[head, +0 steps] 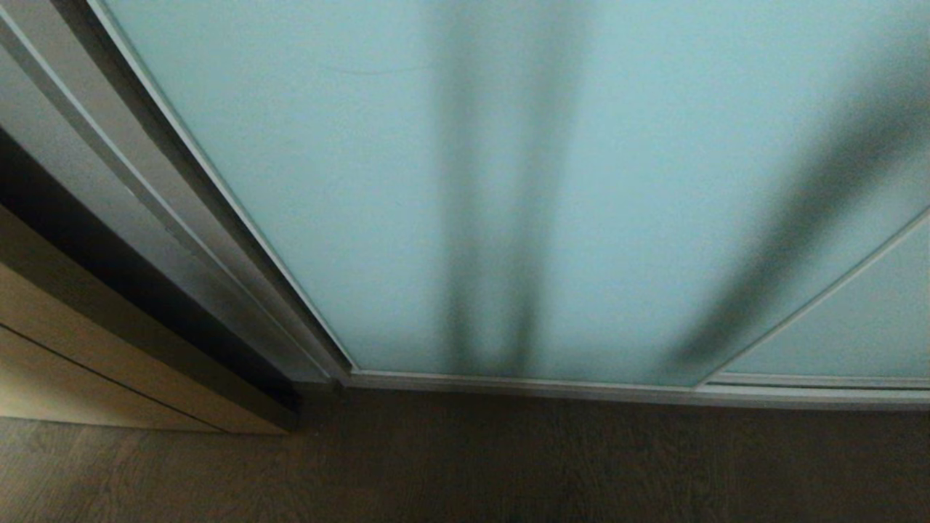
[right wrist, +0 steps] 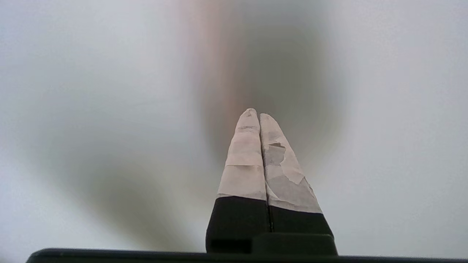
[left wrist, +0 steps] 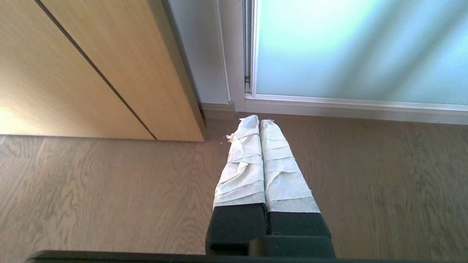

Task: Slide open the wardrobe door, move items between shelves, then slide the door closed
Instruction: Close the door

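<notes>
Sliding wardrobe door [head: 508, 181] shut, task unstarted. Left gripper [left wrist: 259, 122] parked above floor [left wrist: 109, 201], jaws pressed together. Right gripper [right wrist: 256, 114] jaws together, empty, surroundings indistinct.

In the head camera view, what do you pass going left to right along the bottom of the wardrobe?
Tan wooden panel → dark gap → silver frame → frosted glass door → second glass panel at the far right.
</notes>
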